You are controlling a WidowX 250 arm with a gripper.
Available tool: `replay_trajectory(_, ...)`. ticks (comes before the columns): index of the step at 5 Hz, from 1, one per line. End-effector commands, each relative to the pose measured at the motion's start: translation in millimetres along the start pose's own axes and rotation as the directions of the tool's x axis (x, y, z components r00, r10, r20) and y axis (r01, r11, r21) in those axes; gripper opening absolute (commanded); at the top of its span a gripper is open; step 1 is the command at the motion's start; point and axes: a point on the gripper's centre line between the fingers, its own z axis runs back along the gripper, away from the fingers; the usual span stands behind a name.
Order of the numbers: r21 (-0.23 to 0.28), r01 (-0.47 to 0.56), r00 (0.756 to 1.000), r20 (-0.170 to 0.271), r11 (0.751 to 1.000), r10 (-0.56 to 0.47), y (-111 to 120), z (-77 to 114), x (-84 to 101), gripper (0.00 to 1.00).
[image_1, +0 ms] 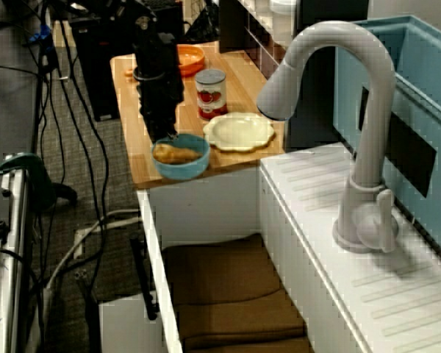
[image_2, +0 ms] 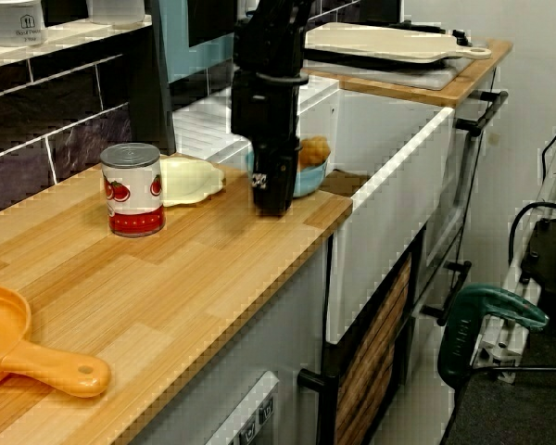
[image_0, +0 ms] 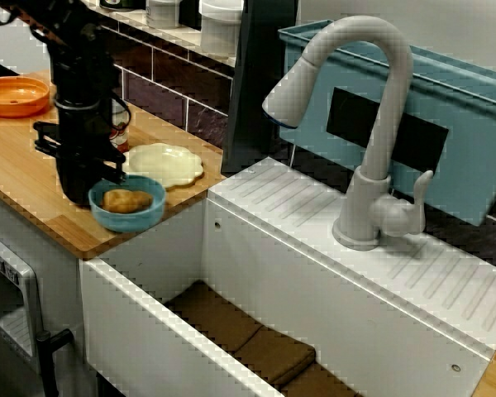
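The blue bowl [image_0: 131,220], holding a brown lump of food [image_0: 126,200], sits near the edge of the wooden surface [image_0: 33,178] just beside a cream plate [image_0: 167,164], with the black fingers [image_2: 274,185] upright close against its rim, their opening too dark to tell.

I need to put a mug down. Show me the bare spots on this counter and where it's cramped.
Free: the wood counter between the orange pan and the can; also the ribbed drainboard around the faucet. Crowded: the corner by the sink, where the gripper, blue bowl and cream plate sit close together.
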Motion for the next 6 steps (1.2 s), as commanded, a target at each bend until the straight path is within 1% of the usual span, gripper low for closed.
replay_trajectory(1,0.033,-0.012,0.999,-0.039,0.999,0.014,-38.9,31.0,18.3,0.00)
replay_trajectory(2,0.035,-0.007,0.998,-0.063,0.999,0.009,-44.4,28.8,15.9,0.00)
replay_trajectory(3,0.044,-0.018,1.000,-0.010,0.999,0.019,-30.3,30.3,20.0,0.00)
replay_trajectory(4,0.023,-0.042,0.999,0.032,0.999,0.041,1.6,38.1,32.6,0.00)
replay_trajectory(5,-0.001,-0.046,0.993,0.109,0.999,0.046,34.2,52.8,39.0,0.40)
replay_trajectory(6,-0.020,-0.050,0.990,0.127,0.999,0.053,55.1,60.3,47.9,1.00)
